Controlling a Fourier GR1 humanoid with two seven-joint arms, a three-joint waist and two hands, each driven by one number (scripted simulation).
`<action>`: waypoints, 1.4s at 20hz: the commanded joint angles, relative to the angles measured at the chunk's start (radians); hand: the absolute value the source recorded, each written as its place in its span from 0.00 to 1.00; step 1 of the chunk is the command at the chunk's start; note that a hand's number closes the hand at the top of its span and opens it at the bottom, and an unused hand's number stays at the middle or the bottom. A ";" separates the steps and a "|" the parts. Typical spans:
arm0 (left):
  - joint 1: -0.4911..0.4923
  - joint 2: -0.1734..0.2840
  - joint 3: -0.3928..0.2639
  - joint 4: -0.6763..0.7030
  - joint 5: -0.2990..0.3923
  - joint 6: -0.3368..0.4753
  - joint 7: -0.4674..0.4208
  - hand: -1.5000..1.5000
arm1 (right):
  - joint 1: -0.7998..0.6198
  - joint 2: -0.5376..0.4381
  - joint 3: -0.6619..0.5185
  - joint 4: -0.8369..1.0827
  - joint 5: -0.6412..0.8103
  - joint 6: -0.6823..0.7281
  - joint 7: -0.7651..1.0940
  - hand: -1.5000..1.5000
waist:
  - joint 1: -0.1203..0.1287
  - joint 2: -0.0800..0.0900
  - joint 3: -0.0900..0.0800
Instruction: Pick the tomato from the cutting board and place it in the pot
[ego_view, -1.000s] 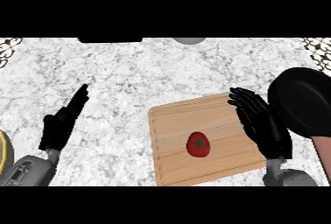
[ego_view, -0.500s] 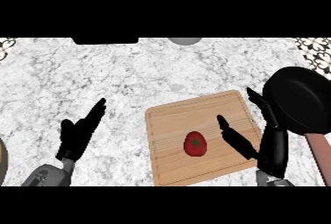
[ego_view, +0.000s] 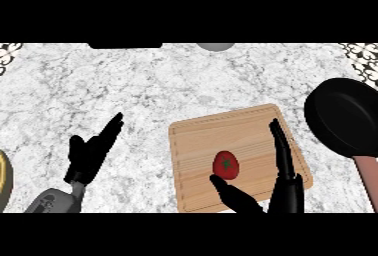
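Note:
A red tomato (ego_view: 227, 164) with a green stem lies on the wooden cutting board (ego_view: 214, 134), near its middle. My right hand (ego_view: 282, 172) is open over the board's near right part, fingers stretched along the tomato's right side and thumb (ego_view: 230, 194) just below the tomato, not closed on it. A black pot (ego_view: 344, 121) with a pinkish handle (ego_view: 368, 176) sits at the right edge, beside the board. My left hand (ego_view: 91, 152) rests open on the counter at the lower left.
The counter (ego_view: 148, 85) is speckled grey-white stone. A yellowish rim (ego_view: 4, 185) shows at the left edge. A dark object (ego_view: 125, 45) and a grey round one (ego_view: 216, 46) sit at the far edge.
My right hand has come down and left, so its fingers and thumb now flank the tomato. The view has hardly shifted, with the board and pot sitting where they were. The tomato stays on the board.

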 joint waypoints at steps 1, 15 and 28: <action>0.019 -0.023 -0.034 -0.023 -0.025 0.019 0.025 0.50 | -0.015 0.017 0.035 -0.100 0.104 0.144 0.308 0.00 | 0.014 0.004 0.000; -0.009 -0.066 -0.008 -0.016 -0.055 -0.003 0.047 0.50 | -0.157 -0.014 0.012 0.049 -0.152 0.395 0.610 0.00 | 0.022 0.011 0.005; 0.049 -0.100 0.114 -0.049 -0.139 -0.113 0.083 0.50 | -0.031 -0.069 -0.078 0.037 -0.180 0.344 0.396 0.00 | 0.020 0.008 0.004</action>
